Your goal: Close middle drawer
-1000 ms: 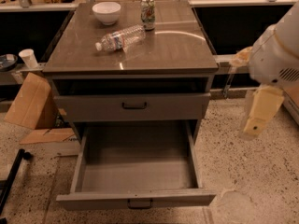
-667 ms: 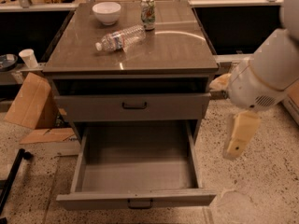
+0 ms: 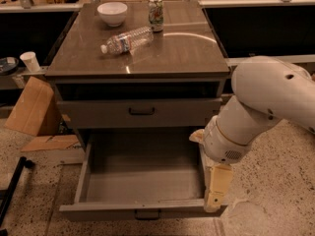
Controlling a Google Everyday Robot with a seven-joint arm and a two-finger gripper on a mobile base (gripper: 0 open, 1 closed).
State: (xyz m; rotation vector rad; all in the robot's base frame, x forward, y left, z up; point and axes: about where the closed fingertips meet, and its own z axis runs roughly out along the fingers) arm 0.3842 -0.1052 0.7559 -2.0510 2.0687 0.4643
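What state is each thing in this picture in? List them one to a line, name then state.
middle drawer, pulled open, box bare
top drawer, pushed in
water bottle, lying on its side on the cabinet top
can, standing upright
bowl, right way up
paper cup, upright, left of the cabinet
gripper, pointing down at the middle drawer's right front corner
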